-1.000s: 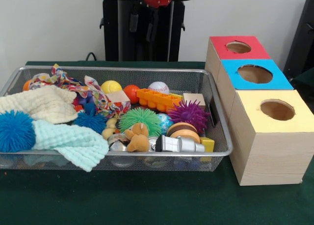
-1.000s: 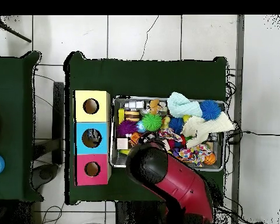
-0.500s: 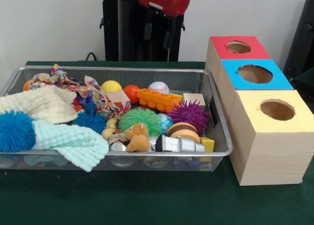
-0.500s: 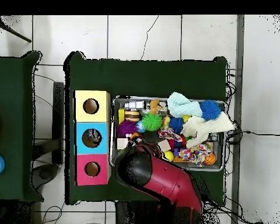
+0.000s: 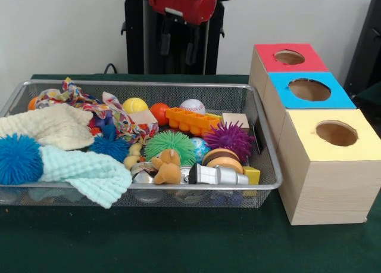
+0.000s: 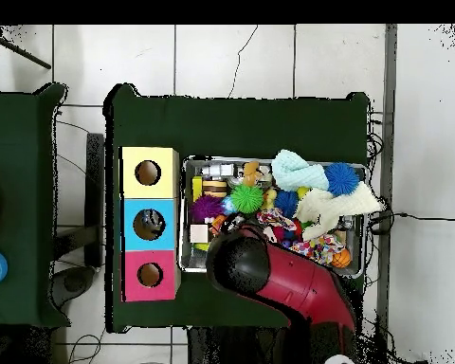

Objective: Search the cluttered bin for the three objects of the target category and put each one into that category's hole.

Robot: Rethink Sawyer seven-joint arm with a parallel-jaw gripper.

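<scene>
The bin (image 5: pixel 143 83) is a wide silver wire-mesh basket on the green table, full of toys and cloths. It also shows in the overhead view (image 6: pixel 269 160). Three wooden boxes stand in a row beside it, each with a round hole on top: red (image 5: pixel 268 55), blue (image 5: pixel 286 97) and yellow (image 5: pixel 309 121). My gripper (image 5: pixel 178 46) hangs open and empty, high above the bin's far rim, in front of the black pedestal. In the overhead view the arm's black head (image 6: pixel 239 265) covers the gripper and the bin's edge nearest the robot.
The bin holds a blue spiky ball (image 5: pixel 18 158), a mint cloth (image 5: pixel 89 171), a cream cloth (image 5: pixel 47 125), green (image 5: pixel 169 145) and purple (image 5: pixel 229 137) spiky balls, a baseball (image 5: pixel 191 106), an orange block (image 5: pixel 190 121), a teddy bear (image 5: pixel 168 167) and a silver flashlight (image 5: pixel 217 176).
The gripper came down a little. The things in the bin have not moved.
</scene>
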